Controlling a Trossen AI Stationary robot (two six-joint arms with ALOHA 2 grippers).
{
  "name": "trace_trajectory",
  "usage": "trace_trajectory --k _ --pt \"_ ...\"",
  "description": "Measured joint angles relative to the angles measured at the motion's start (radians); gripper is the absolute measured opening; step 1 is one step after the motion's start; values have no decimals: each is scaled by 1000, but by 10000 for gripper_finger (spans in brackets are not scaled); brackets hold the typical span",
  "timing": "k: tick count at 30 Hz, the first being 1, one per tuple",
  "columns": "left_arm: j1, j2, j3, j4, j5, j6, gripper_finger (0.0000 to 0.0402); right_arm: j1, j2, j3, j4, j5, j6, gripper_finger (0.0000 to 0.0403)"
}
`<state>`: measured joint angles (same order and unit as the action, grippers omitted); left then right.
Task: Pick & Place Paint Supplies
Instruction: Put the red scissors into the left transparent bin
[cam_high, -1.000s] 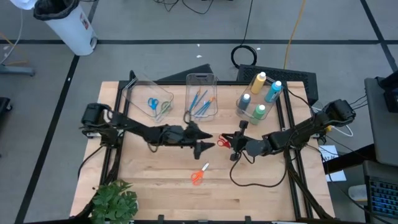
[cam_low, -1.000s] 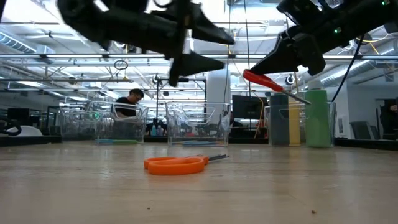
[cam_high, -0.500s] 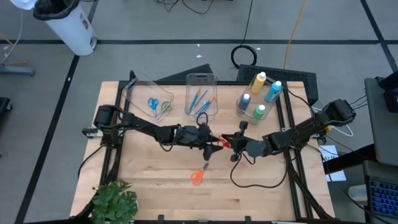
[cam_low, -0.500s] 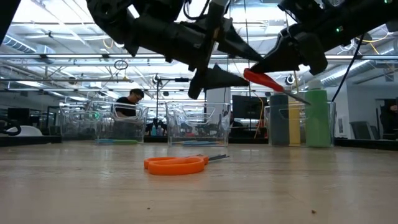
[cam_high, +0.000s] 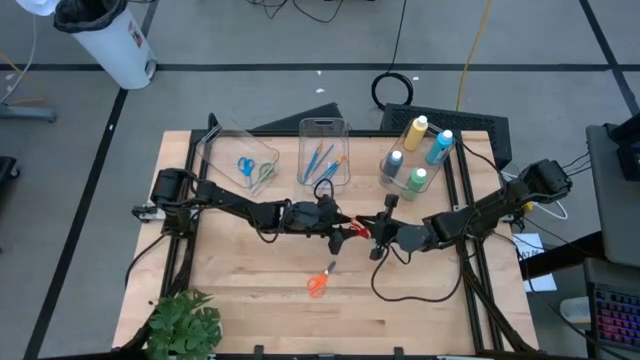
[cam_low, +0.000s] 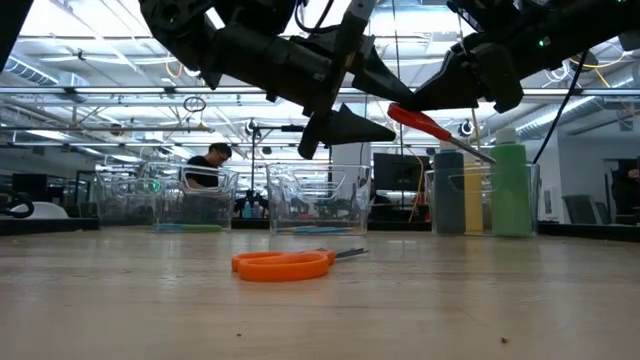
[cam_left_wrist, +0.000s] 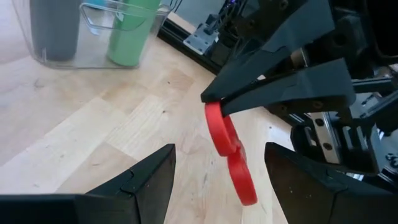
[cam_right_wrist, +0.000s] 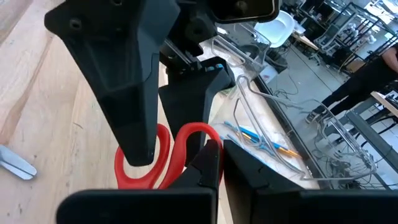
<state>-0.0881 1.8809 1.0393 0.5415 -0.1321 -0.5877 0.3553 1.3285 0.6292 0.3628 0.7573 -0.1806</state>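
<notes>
Holding the red scissors (cam_high: 357, 230) above the middle of the table (cam_high: 250, 310), the right end effector (cam_high: 372, 229) has its fingers pressed together on one handle loop, and the red handles stick out toward the left arm. The left end effector (cam_high: 340, 238) hovers just in front of these handles with its fingers apart, one finger on each side of the loops in the left wrist view; I cannot tell if they touch. In the low view the red scissors (cam_low: 425, 124) hang tilted in the air between the two end effectors.

Below the left end effector, a little toward the plant (cam_high: 185, 328), the orange scissors (cam_high: 318, 281) lie flat on the table.

Farther behind the left end effector stand two clear bins: one (cam_high: 240, 160) contains the blue scissors (cam_high: 245, 167) and the green scissors (cam_high: 264, 174), the other (cam_high: 324, 150) contains the brushes (cam_high: 323, 163). Behind the right end effector a third bin (cam_high: 412, 163) holds the paint bottles (cam_high: 414, 133), upright and close together.

Beyond the table, in the low view, a person (cam_low: 208, 165) is in the room.
</notes>
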Motion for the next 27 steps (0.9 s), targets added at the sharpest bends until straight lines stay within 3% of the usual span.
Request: trace_trajectory --k 11,16,27 --pt "7 0 -1 1 2 -52 253 0 0 0 0 -1 0 0" --pt "15 0 -1 0 79 -93 253 0 0 0 0 -2 0 0" --pt "14 0 -1 0 72 -104 253 0 0 0 0 -3 3 0"
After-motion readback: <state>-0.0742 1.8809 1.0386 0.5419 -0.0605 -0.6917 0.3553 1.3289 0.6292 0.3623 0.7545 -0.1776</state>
